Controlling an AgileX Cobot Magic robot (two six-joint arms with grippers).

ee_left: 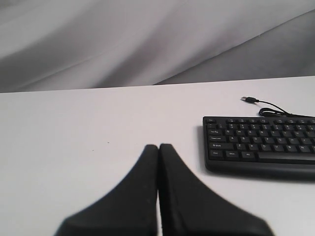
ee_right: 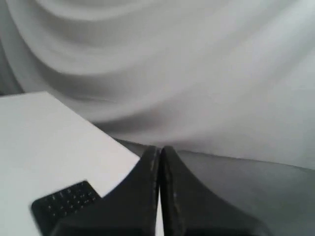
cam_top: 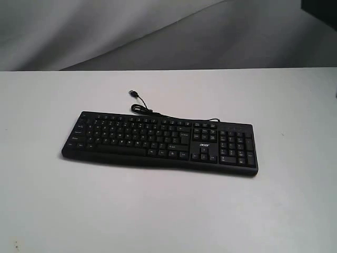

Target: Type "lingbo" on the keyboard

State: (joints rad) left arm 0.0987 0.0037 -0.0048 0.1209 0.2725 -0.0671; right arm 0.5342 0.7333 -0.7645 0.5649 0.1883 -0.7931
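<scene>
Black plastic keyboard (cam_top: 160,142) is lying flat near the middle of the white table (cam_top: 158,216). Its long side is running across the exterior view, slightly skewed, with the number pad (cam_top: 237,148) at the right end. A white "acer" logo (cam_top: 204,144) is showing just beside the number pad. The thin black cable (cam_top: 150,110) is leaving the keyboard's far edge and curling into a small loop on the table. It is ending in a USB plug (cam_top: 131,93) that is lying loose on the tabletop.

The left gripper (ee_left: 159,147) is holding its two black fingers pressed together, tip against tip. It is pointing over bare table and standing apart from the keyboard end opposite the number pad.

The right gripper (ee_right: 160,149) is likewise keeping its fingers pressed together. A blurred corner of the keyboard is showing beside them in the right wrist view; how near it is cannot be told. Grey draped cloth (cam_top: 105,31) is hanging behind the table.
</scene>
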